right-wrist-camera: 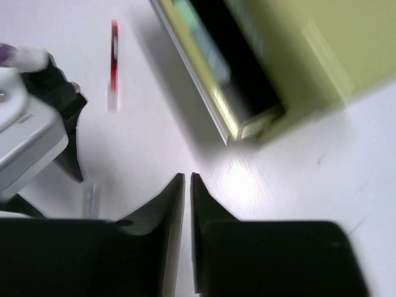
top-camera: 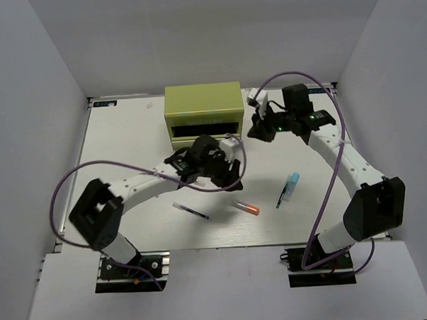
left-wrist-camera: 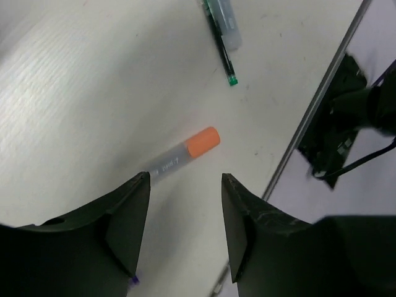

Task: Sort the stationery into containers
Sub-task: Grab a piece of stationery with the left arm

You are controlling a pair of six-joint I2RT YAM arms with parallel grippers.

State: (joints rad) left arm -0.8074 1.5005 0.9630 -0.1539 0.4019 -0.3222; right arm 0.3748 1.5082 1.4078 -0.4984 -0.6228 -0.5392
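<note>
Top external shows you the chest point(top-camera: 202, 104) at the far middle of the tabletop point(top-camera: 127, 135), its dark front facing the arms. Your left gripper point(top-camera: 227, 172) hangs just in front of it, jaws wide and empty. From its wrist view the grey-orange marker point(top-camera: 247, 207) lies on the tabletop ahead of the gap, untouched. Your right gripper point(top-camera: 257, 128) sits by the chest's right front corner, jaws almost together, gripping nothing. The red pen point(top-camera: 191, 210) lies near the left arm. The green pen point(top-camera: 281, 197) and blue marker point(top-camera: 292, 185) lie touching, right of the marker, uncovered.
</note>
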